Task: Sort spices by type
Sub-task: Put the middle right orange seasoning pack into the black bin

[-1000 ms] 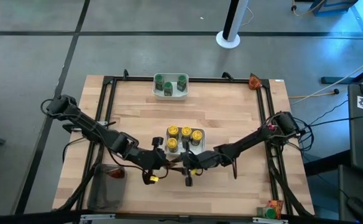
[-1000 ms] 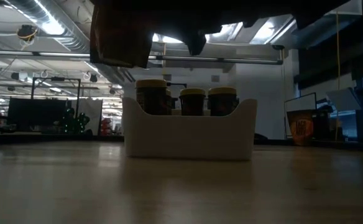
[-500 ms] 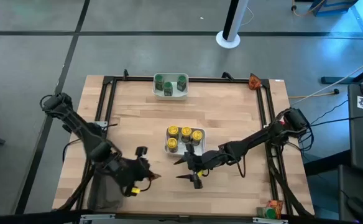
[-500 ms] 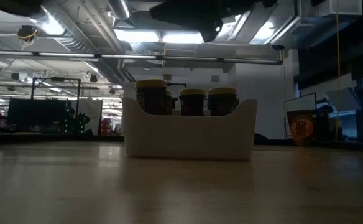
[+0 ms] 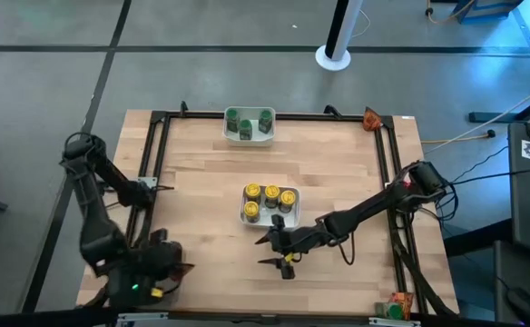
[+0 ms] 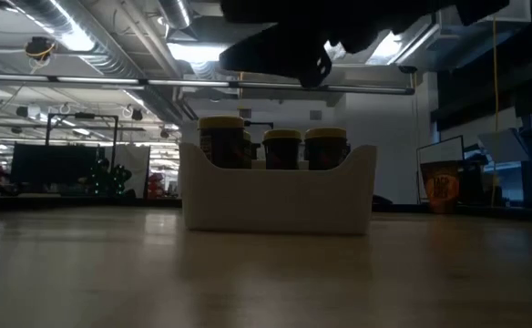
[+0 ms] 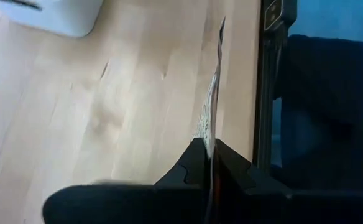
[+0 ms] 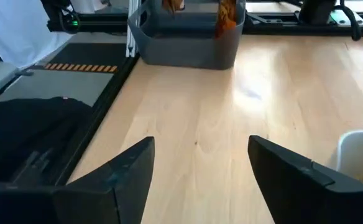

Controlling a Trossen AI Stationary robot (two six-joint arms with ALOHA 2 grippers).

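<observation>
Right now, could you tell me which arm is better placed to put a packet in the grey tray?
Left: its gripper pinches a packet at the tray; the right gripper is open, empty, near the bowl.

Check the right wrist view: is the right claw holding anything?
No. The right claw is open over bare table, with nothing between its fingers.

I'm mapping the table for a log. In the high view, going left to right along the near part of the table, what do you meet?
Left pincer over the grey tray → bowl of yellow-capped jars → right pincer, open → right arm's base.
</observation>
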